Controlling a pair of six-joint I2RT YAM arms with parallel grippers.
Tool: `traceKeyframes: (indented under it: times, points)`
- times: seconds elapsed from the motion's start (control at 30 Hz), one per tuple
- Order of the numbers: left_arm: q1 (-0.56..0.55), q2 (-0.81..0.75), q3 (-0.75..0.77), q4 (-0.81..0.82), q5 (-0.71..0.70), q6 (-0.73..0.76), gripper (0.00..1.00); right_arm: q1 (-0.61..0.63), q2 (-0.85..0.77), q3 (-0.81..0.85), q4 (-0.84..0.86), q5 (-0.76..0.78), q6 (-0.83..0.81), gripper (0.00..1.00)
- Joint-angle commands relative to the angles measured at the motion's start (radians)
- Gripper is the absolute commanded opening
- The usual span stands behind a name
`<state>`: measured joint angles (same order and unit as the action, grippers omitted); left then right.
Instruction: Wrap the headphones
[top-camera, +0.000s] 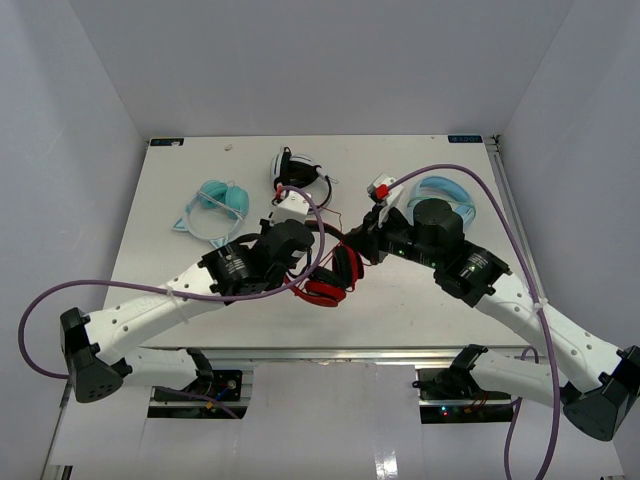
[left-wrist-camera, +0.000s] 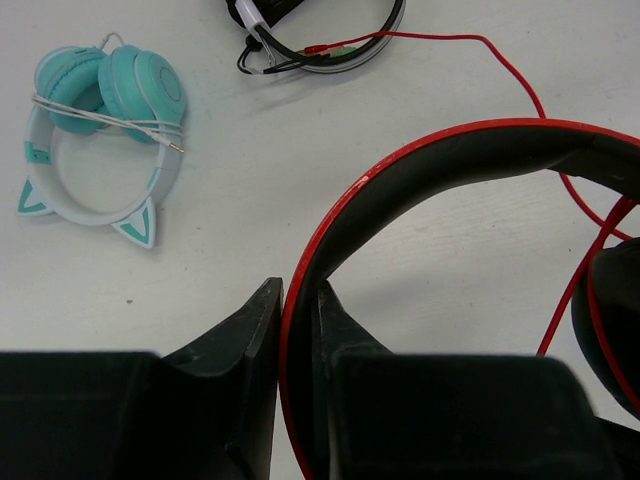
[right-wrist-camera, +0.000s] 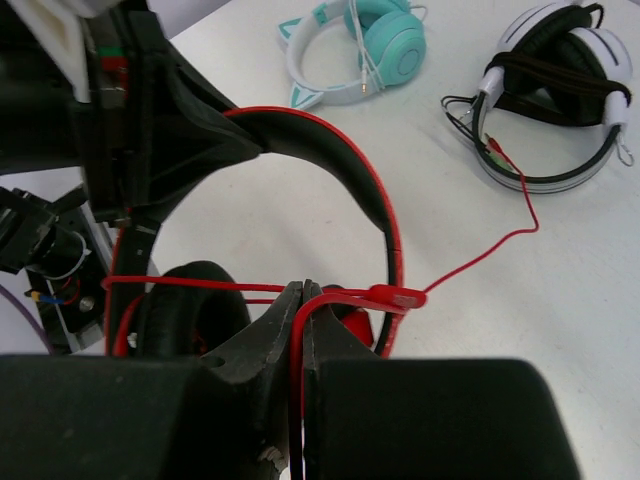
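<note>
Clamping the red headphones (left-wrist-camera: 450, 150) by the headband, the L gripper (left-wrist-camera: 298, 300) has one finger each side of the band, closed tight on it w/ no gap showing. The band arcs up & to the right from the jaws in the L wrist view, w/ the red cable (left-wrist-camera: 520, 85) looping off ahead-right.

The R gripper (right-wrist-camera: 302, 300) is pinched shut on the thin red cable right at the fingertips, just beside a small red moulded piece on the cord. From the R jaws, two cable strands run left across a black ear pad (right-wrist-camera: 190, 300). The other way the cord trails ahead-right over the table (right-wrist-camera: 560, 330) toward a black-and-white headphone pair (right-wrist-camera: 560, 100), its plug end lying close to that pair's rim.

The headband stands upright directly ahead of the R gripper, w/ the L gripper's black fingers holding it at upper left. In the top view both grippers meet nose to nose approx. mid-table, the red headphones between & just below them. Can't tell if the ear cups touch the table.

Well ahead-left of the L gripper lie teal cat-ear headphones (left-wrist-camera: 100, 130), cord wound round them. A light-blue pair (top-camera: 440, 186) lies partly under the R arm.
</note>
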<state>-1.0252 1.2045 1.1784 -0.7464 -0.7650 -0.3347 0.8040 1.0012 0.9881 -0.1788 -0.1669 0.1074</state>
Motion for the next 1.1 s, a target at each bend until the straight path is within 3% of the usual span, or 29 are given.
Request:
traceKeyframes:
  times: [0.0,0.4,0.57,1.07]
  points:
    - [-0.001,0.047,0.036,0.012,-0.054,-0.089,0.00,-0.002,-0.004,0.052,0.058,-0.150,0.042,0.08]
    - [-0.001,0.126,0.121,-0.061,-0.116,-0.348,0.00,0.003,-0.026,-0.063,0.154,-0.276,0.094,0.08]
    - [-0.001,0.135,0.141,-0.070,-0.116,-0.421,0.00,0.006,-0.038,-0.121,0.225,-0.307,0.119,0.12]
    - [-0.001,0.136,0.141,-0.069,-0.129,-0.490,0.00,0.036,-0.051,-0.175,0.321,-0.335,0.170,0.15]
